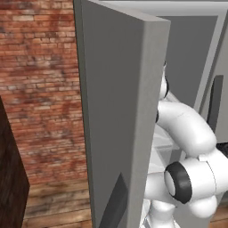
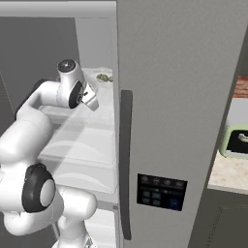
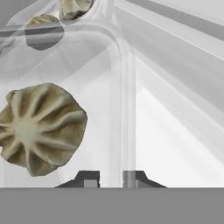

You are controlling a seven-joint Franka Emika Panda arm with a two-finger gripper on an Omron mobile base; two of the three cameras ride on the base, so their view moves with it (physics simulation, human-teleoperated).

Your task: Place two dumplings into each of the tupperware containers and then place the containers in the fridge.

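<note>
My gripper (image 3: 111, 180) is shut on the raised rim of a translucent tupperware container (image 3: 127, 109), deep inside the open fridge (image 2: 169, 97). One pleated brownish dumpling (image 3: 41, 129) lies in this container, just left of the fingertips. Beyond it sits a second container (image 3: 94, 35) holding two dumplings (image 3: 43, 24). In the right base view the gripper (image 2: 93, 104) hangs low over a white fridge shelf (image 2: 82, 145), with dumplings (image 2: 102, 77) showing at the back of the shelf. The left fridge door (image 1: 120, 111) stands open and hides the gripper in the left base view.
The right fridge door with its dark control panel (image 2: 160, 191) stays shut close beside the arm. A brick wall (image 1: 44, 89) and a dark cabinet (image 1: 9, 178) stand left of the open door. To the right, a pale green item (image 2: 236, 143) sits on a counter (image 2: 227, 174).
</note>
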